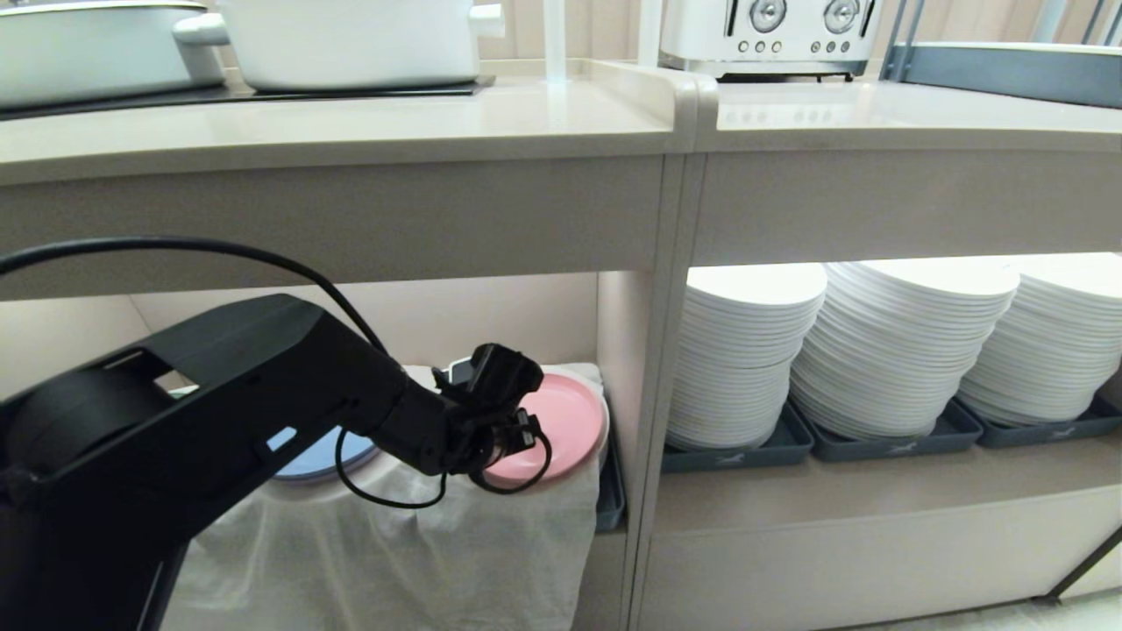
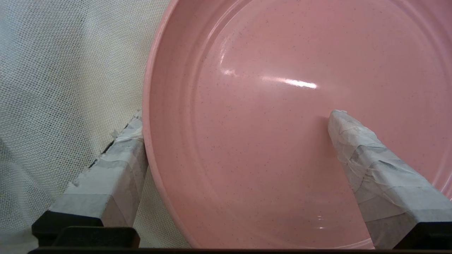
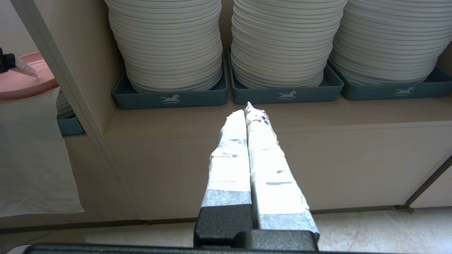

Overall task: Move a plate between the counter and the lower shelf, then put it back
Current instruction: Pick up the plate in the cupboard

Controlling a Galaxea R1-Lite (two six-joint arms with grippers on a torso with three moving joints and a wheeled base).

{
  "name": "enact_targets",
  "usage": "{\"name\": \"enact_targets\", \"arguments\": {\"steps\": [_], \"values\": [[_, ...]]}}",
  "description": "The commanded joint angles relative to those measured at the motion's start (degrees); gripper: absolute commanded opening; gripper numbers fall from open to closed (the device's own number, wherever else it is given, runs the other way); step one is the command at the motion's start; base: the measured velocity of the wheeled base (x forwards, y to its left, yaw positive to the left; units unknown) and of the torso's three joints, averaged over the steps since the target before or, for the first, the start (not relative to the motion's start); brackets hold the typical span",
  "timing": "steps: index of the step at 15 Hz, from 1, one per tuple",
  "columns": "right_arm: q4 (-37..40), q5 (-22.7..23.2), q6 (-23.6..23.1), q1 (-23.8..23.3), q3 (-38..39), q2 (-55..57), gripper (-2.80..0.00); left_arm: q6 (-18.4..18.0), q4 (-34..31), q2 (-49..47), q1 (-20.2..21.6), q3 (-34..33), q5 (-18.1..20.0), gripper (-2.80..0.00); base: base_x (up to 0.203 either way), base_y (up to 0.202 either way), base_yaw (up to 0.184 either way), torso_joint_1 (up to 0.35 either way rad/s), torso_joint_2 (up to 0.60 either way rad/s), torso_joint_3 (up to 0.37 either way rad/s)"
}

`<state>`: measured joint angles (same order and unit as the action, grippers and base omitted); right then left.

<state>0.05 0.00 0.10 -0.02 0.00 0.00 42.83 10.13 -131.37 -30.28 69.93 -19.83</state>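
Plate [image 1: 570,412] of pink colour lies on the white cloth [image 1: 491,543] in the lower shelf [image 1: 491,315], below the counter [image 1: 351,131]. Left gripper [image 2: 233,120] is spread wide across its rim: one taped finger [image 2: 116,165] is outside, against the edge, the other is over the inside. Nothing is clamped. Right gripper [image 3: 249,113] has its fingers pressed together, empty, pointing at the stacked white plates [image 3: 169,42].

Pink plate [image 2: 282,141] with fine dark specks; white mesh-weave cloth [image 2: 70,88] beside the claw [image 2: 233,120]; blue plate [image 1: 311,460].
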Motion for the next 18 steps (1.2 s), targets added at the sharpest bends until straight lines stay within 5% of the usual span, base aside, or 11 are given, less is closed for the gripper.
{"name": "enact_targets", "arguments": {"steps": [1,2,18], "values": [[0.0,0.0,0.0,0.0,0.0,0.0,-2.8,0.2,0.0,-0.2,0.0,0.0,-0.1,-0.35,0.0,0.0,0.0,0.0,0.0,0.0],[0.0,0.0,0.0,0.0,0.0,0.0,-2.8,0.2,0.0,-0.2,0.0,0.0,-0.1,-2.8,0.0,0.0,0.0,0.0,0.0,0.0],[0.0,0.0,0.0,0.0,0.0,0.0,-2.8,0.0,-0.6,2.8,-0.5,-1.1,-0.4,-2.8,0.0,0.0,0.0,0.0,0.0,0.0]]}}
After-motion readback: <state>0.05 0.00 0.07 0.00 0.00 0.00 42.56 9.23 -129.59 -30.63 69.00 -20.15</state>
